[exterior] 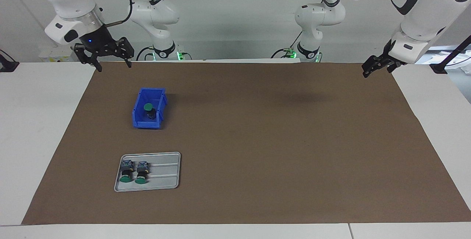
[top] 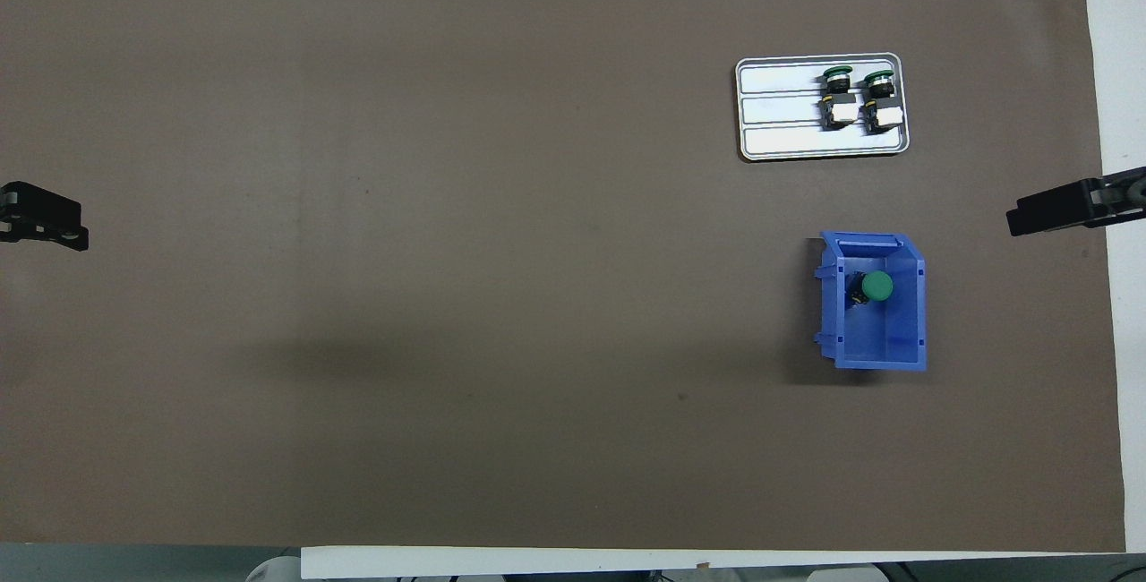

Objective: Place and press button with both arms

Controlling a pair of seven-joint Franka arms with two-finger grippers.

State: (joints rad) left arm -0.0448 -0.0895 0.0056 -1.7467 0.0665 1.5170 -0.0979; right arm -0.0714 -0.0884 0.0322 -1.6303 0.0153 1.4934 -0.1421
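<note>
Two spare push-buttons [exterior: 133, 172] lie on the metal tray [exterior: 167, 183]; nearer the robots, the button [exterior: 148, 109] stands upright in the blue bin [exterior: 159, 118]. It looks light and stiff; grip its black body. Right gripper [exterior: 112, 61] and left gripper [exterior: 375, 67] hover, jaws apart

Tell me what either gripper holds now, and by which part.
Nothing is held. The right gripper and left gripper hang empty; one button stands in the blue bin.
</note>
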